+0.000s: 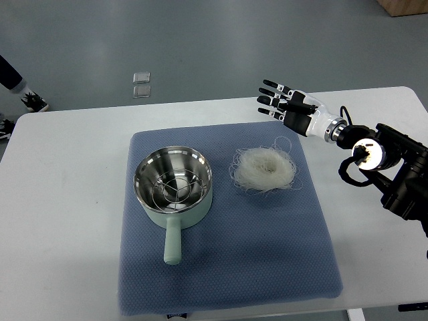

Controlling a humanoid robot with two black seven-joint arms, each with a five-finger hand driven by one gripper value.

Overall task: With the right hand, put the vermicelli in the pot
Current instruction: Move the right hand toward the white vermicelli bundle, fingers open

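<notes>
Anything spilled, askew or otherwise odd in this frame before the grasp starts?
Nothing stands out. The vermicelli lies as one loose nest on the blue mat, a few strands straying at its edge. The pot sits upright beside it. The right hand hovers open beyond the mat's far corner.

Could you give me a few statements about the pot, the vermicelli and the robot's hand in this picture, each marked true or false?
1. The vermicelli lies on the blue mat, to the right of the pot in the picture. True.
2. The right hand is gripping the vermicelli. False: it hovers beyond the mat's far right corner with fingers spread, holding nothing.
3. The pot's handle points toward the near edge of the table. True.
4. Some vermicelli is already inside the pot. False: only a metal rack shows inside it.
5. The pot stands on the bare table. False: it stands on the mat.
</notes>
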